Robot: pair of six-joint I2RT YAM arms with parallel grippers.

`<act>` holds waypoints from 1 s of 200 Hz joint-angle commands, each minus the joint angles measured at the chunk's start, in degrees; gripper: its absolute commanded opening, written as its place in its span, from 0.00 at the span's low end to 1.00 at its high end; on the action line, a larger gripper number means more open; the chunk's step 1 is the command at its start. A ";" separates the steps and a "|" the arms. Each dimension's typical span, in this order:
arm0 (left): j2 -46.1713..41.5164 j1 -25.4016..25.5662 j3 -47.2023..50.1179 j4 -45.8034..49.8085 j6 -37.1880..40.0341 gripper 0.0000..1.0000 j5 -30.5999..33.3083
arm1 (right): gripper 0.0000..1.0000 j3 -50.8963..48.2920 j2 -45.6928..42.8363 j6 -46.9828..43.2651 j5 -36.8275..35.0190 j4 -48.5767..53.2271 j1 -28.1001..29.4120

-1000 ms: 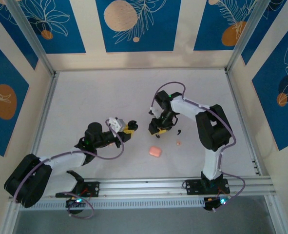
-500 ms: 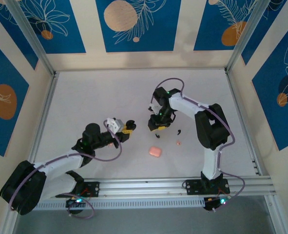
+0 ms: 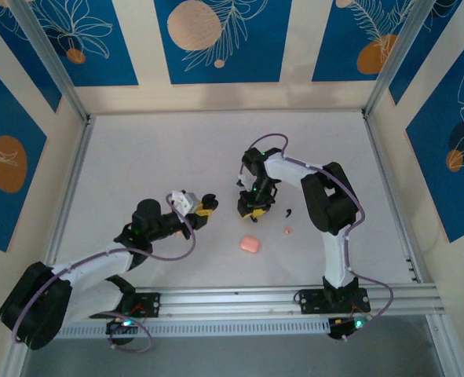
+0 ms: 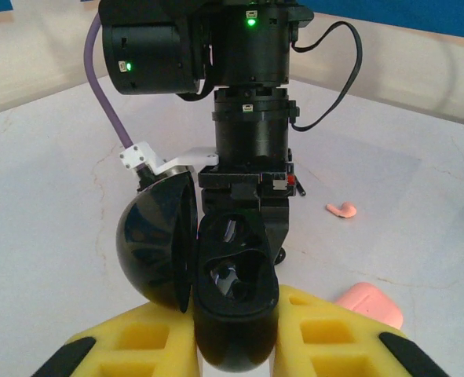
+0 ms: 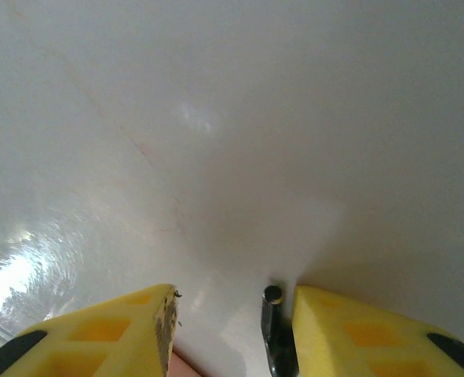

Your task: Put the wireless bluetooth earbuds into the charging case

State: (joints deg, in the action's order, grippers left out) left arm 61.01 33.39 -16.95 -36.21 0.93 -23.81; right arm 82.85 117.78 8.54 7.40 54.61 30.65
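Note:
My left gripper [image 4: 235,357] is shut on the black charging case [image 4: 235,290], which stands upright between the yellow fingers. Its round lid [image 4: 157,239] is swung open to the left, and glossy hollows show inside. In the top view the case [image 3: 209,199] is held left of centre. My right gripper [image 5: 232,330] is down at the table, open. One black earbud [image 5: 273,330] lies between its fingers, against the right finger [image 5: 349,334] and apart from the left one. A second black earbud [image 3: 288,212] lies on the table just right of the right gripper [image 3: 251,209].
A pink case [image 3: 250,244] and a small pink piece [image 3: 286,231] lie on the white table near the front. In the left wrist view the pink case [image 4: 370,302] sits right beside my left gripper, and the right arm's wrist [image 4: 251,133] stands directly ahead.
The right arm has folded in towards the left while its gripper has come down a little to the table, its jaws narrower around the earbud. The left gripper still holds the case, shifted slightly.

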 commanded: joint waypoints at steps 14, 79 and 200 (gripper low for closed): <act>-1.16 -0.65 0.60 0.65 1.60 0.23 0.83 | 0.42 1.26 1.05 -1.08 3.91 0.63 1.02; -1.14 -0.60 0.60 0.61 1.62 0.23 0.74 | 0.40 0.91 0.88 -4.19 4.63 3.01 1.78; -3.71 -0.60 1.39 3.07 2.19 0.23 0.74 | 0.37 -1.73 -5.81 -5.73 3.64 6.03 4.15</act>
State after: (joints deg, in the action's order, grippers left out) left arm 58.15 33.36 -16.32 -33.78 2.09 -23.44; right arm 81.47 116.73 2.74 10.46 58.54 34.50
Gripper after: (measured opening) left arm 0.229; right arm 0.374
